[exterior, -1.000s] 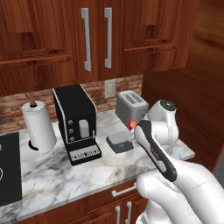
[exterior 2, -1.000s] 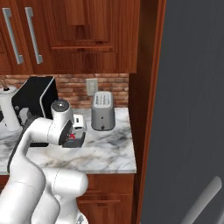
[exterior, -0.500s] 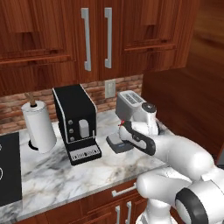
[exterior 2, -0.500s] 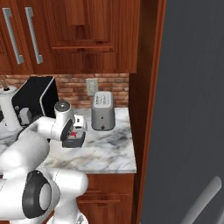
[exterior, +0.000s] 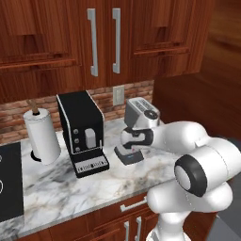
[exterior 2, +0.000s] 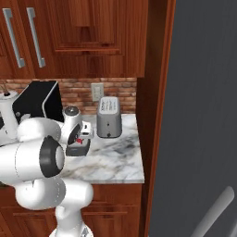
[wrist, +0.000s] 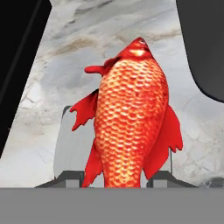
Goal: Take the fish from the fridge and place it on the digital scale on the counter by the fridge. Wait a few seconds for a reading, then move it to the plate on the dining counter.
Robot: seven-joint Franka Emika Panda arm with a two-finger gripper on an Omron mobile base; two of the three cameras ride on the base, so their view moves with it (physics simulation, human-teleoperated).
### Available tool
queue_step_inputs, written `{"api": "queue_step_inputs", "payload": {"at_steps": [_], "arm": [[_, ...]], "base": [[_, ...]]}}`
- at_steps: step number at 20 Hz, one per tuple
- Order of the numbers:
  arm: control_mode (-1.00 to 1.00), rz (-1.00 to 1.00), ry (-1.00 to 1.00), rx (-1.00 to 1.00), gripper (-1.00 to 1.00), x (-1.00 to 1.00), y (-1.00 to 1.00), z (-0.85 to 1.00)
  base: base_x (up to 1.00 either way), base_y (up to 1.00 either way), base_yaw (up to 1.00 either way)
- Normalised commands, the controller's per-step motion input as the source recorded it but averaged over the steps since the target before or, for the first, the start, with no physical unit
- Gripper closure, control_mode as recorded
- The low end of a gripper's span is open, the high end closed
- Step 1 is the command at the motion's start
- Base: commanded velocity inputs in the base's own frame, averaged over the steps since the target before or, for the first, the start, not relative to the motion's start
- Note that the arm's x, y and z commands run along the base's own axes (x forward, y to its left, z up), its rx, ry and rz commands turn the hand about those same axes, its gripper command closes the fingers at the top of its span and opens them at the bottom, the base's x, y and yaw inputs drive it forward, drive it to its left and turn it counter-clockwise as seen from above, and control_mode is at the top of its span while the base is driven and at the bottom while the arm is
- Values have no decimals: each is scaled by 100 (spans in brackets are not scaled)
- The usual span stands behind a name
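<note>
Gripping the fish (wrist: 131, 122), the hand (exterior 2: 81, 137) hovers over the digital scale (exterior: 129, 154); scales show close-up.

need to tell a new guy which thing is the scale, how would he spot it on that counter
Find the marble counter under the wooden cabinets. On it, between the tall black coffee machine and the silver toaster, lies the digital scale, just under the robot's hand. Unlike its tall neighbours, it is a low, flat, dark grey block.
</note>
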Motion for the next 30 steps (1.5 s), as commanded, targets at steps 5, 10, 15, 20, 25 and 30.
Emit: {"api": "queue_step_inputs", "payload": {"at_steps": [5, 10, 15, 20, 25, 30], "arm": [[-100, 0, 2, 5, 100, 16, 4, -39], [-100, 0, 1, 4, 100, 13, 4, -37], [-100, 0, 0, 3, 100, 18, 7, -27], [-100, 0, 0, 2, 100, 14, 6, -23], [-100, 0, 2, 0, -100, 0, 11, -37], [-100, -2, 0, 0, -100, -14, 10, -31]], "base": [[0, 0, 0], [0, 0, 0], [0, 0, 0], [0, 0, 0], [0, 0, 0], [0, 0, 0]]}}
